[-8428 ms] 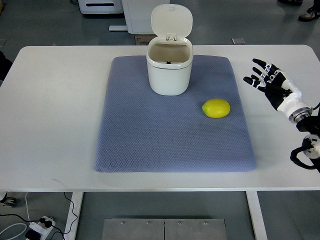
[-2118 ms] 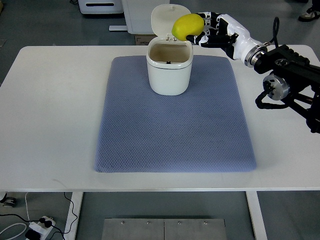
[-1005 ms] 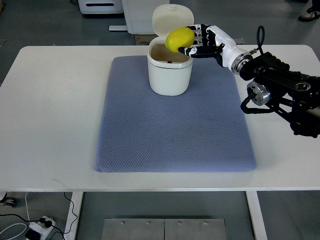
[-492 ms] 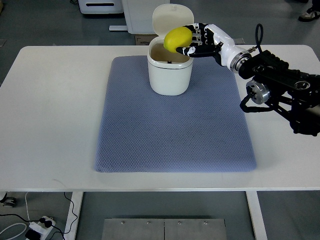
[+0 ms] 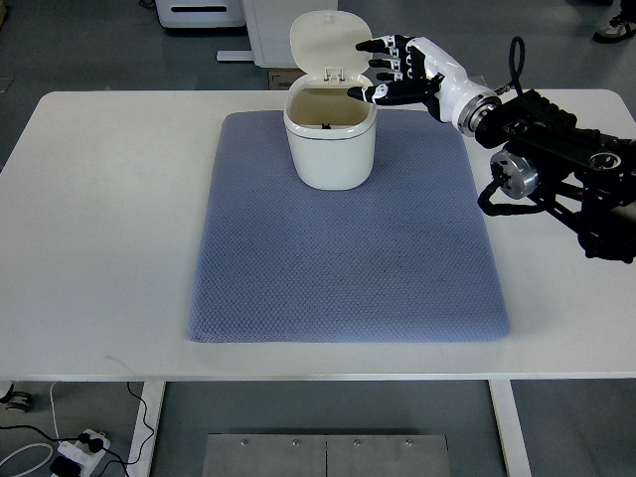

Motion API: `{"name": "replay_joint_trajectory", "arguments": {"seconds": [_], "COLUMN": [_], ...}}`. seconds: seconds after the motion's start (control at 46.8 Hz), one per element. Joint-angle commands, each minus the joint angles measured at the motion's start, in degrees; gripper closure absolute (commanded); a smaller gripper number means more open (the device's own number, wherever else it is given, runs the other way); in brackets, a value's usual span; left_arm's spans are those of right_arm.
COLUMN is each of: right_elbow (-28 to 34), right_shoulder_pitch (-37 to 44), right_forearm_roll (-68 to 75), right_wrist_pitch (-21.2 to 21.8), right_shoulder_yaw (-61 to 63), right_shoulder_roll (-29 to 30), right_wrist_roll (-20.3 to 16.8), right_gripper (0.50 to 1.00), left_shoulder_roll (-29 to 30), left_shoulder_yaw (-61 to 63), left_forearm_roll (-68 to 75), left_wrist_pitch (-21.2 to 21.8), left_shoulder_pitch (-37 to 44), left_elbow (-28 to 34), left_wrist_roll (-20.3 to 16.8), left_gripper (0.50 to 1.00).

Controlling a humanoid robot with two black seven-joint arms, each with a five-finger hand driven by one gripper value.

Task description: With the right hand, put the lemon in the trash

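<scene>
White trash bin point(image 5: 331, 139) stands lid-up; right hand point(image 5: 397, 70), fingers point(image 5: 370, 45) spread and empty, should withdraw clear of its rim.

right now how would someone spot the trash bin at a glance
On the white table lies a blue mat. At its far edge stands the trash bin, a white rounded tub with its lid flipped up behind it, the only container there; the right hand hovers beside its rim.

White trash bin point(image 5: 331, 139), lid open, lemon unseen, perhaps inside
</scene>
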Motion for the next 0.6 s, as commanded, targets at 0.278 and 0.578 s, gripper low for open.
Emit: {"name": "replay_joint_trajectory", "arguments": {"seconds": [0.278,0.578], "right_elbow": [4.3,4.9], "right_shoulder_pitch": [-0.4,-6.1], "right_forearm_roll": [0.3,0.5], "right_wrist_pitch": [0.5,0.5], "right_shoulder_yaw": [0.2,6.9], "right_shoulder_roll": [-6.1,-9.7], "right_wrist_roll": [0.1,0.1], "right_gripper": [0.551,0.502], "left_shoulder_roll": [0.0,0.0], "left_shoulder_yaw": [0.0,0.0], "left_forearm_roll": [0.0,0.0], "left_wrist_pitch": [0.0,0.0], "left_shoulder_pitch": [0.0,0.0], "left_elbow": [0.0,0.0], "left_wrist_roll": [0.0,0.0], "left_gripper": [0.500,0.500]}}
